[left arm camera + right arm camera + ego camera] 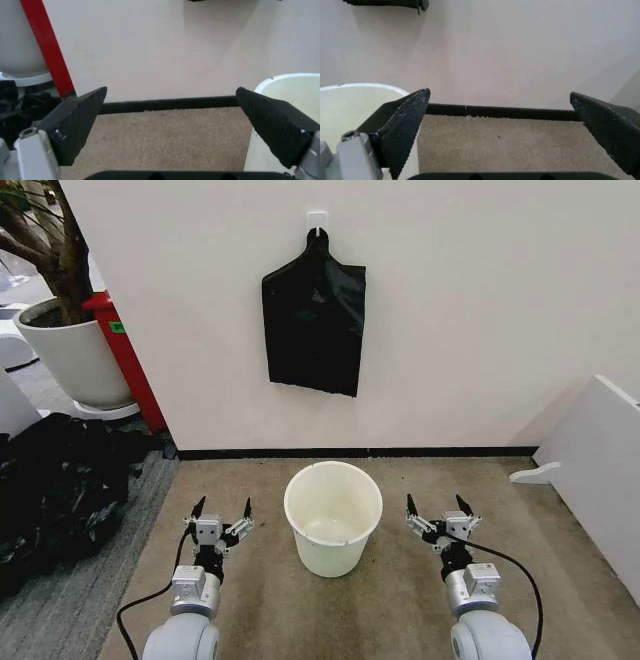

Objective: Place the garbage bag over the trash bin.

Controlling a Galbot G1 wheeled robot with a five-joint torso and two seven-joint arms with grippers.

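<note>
The trash bin (330, 558), a cream-white bucket without a lid, stands on the beige carpet between my two grippers. My left gripper (223, 505) hovers open to the left of it, my right gripper (436, 502) open to the right, both pointing at the wall. The left wrist view shows the open left gripper (171, 92) with the bin's rim (287, 78) beside one finger. In the right wrist view the right gripper (499, 93) stands open beside the bin (350, 108). A flat black garbage bag hangs from a white wall hook above the bin. The garbage bag itself is in view.
A big black plastic heap (60, 490) lies on the floor at the left. Behind it stand a white plant pot (75, 355) with a tree and a red post (125, 355). A white panel (600, 470) leans at the right. The wall is close ahead.
</note>
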